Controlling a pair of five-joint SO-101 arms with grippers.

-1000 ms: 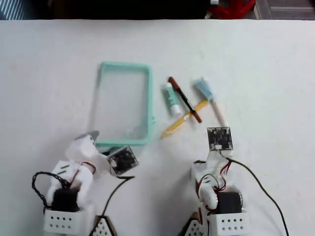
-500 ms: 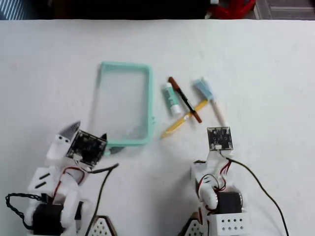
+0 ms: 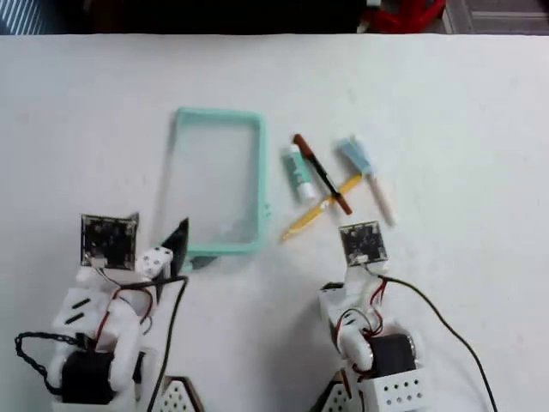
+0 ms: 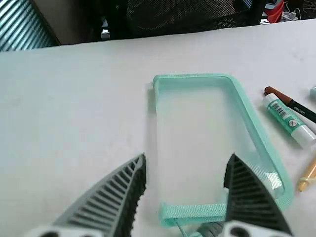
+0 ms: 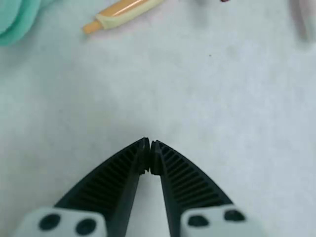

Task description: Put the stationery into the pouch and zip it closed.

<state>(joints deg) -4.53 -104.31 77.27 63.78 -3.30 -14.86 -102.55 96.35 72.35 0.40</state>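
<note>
We see the pouch (image 3: pixel 259 176), clear with mint-green trim, lying flat on the white table (image 3: pixel 446 103). In the high view it sits left of centre. Nothing shows inside it.

The stationery lies loose just to its right:
- **Glue stick:** a white and green glue stick (image 3: pixel 299 173) lies nearest the pouch, close beside its right edge but apart from it.
- **Pen and pencil:** a brown pen (image 3: pixel 322 174) lies slantwise across a yellow pencil (image 3: pixel 319 209), so the two cross.
- **Blue-headed tool:** a blue-headed tool with a pale handle (image 3: pixel 366 178) lies a little farther right. We cannot tell what it is.

The left gripper (image 3: pixel 156 228) sits at the pouch's near left corner. In the left wrist view, the left gripper (image 4: pixel 187 158) has its claw spread wide and has hold of nothing. The pouch's (image 4: pixel 192 76) near edge shows between the two fingers. We cannot tell whether either finger touches it. A small grey tab (image 4: pixel 210 228) sits at that near edge, by one finger. The same view shows the glue stick (image 4: pixel 288 119), the pen (image 4: pixel 274 93) and the tip of the pencil (image 4: pixel 307 174) off to the side.

The right arm (image 3: pixel 369 343) sits below the stationery. Its wrist is just beside the near end of the pencil. In the right wrist view, the right gripper (image 5: pixel 149 144) has its claw closed tip to tip with nothing between the fingers. It is above bare table, and the pencil's (image 5: pixel 123 11) tip lies well ahead of it.
</note>
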